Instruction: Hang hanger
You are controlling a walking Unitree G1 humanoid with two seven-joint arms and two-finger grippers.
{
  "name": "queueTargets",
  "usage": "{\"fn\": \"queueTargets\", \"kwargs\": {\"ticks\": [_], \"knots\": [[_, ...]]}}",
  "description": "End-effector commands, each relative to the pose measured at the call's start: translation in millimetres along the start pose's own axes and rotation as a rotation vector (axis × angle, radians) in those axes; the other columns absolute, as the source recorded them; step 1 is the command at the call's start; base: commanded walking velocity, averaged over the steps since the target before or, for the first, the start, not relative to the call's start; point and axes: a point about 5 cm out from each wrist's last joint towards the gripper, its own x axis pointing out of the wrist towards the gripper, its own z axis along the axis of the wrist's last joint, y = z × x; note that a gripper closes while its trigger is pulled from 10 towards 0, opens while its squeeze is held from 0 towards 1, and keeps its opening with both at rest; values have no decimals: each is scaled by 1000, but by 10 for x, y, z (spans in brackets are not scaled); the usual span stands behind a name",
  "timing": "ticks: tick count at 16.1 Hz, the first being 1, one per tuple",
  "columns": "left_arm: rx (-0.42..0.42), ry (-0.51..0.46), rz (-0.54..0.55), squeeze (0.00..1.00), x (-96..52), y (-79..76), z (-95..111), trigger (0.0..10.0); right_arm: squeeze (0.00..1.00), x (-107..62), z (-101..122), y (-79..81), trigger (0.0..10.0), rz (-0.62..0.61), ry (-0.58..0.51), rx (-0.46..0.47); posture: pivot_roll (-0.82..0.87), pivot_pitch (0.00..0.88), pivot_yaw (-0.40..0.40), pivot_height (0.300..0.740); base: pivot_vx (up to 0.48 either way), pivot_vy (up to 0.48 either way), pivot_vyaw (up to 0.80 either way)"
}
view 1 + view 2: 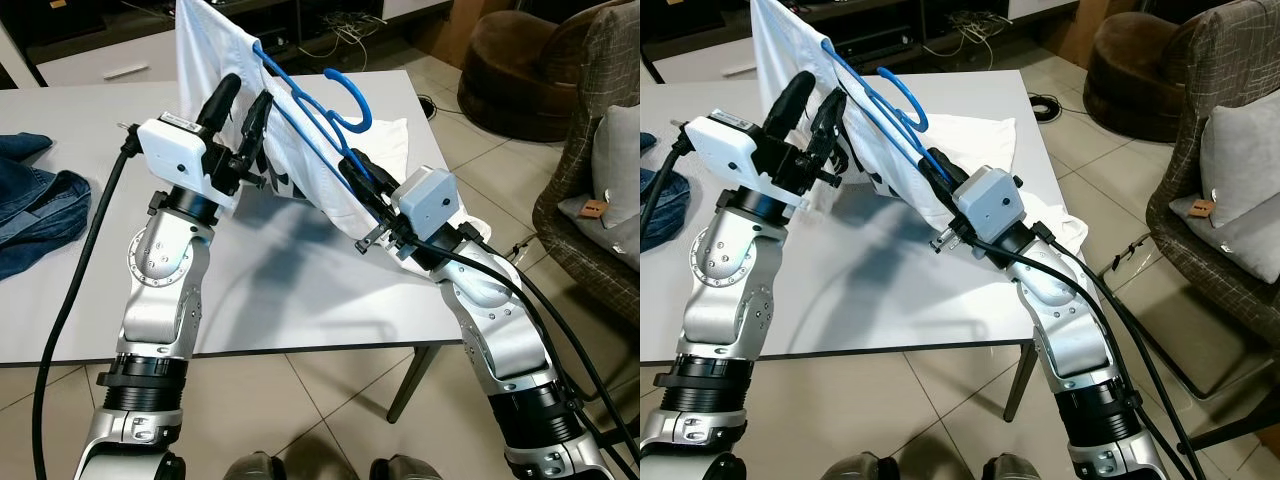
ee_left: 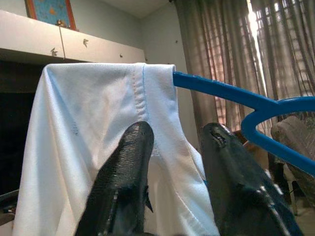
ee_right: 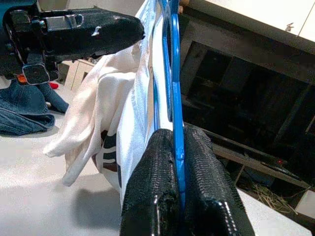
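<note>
A blue plastic hanger [image 1: 350,102] is raised at a slant over the white table [image 1: 300,290], hook toward the far side. My right gripper [image 1: 358,172] is shut on its shoulder bar, and the right wrist view shows the bar pinched between the fingers [image 3: 152,187]. A white shirt [image 1: 215,45] is draped over the hanger's upper end, its lower part trailing onto the table. My left gripper [image 1: 240,110] is open, up against the shirt's near side. In the left wrist view the cloth [image 2: 88,123] lies just past the parted fingertips [image 2: 135,142].
Blue jeans [image 1: 30,200] lie on the table's left edge. A brown beanbag [image 1: 520,70] sits on the tiled floor at the back right, and a woven chair with a grey cushion [image 1: 605,170] stands at the right. Behind the table is a dark low cabinet [image 1: 250,20].
</note>
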Motion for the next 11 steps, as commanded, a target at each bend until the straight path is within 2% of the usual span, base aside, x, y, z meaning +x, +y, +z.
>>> {"fn": "queueTargets", "kwargs": {"ticks": [1,2,11], "knots": [[-5,4,7,0,13,25,-1,1725,0,38,133,2,10000,9,-60,-26,-74,53,47,740,0,0,0],[-5,5,6,0,12,24,-5,0,0,43,142,-2,10000,8,-64,-27,-74,53,47,740,0,0,0],[-8,-1,-8,0,11,11,-10,0,0,42,183,23,10000,16,-84,-24,-78,54,53,740,0,0,0]]}}
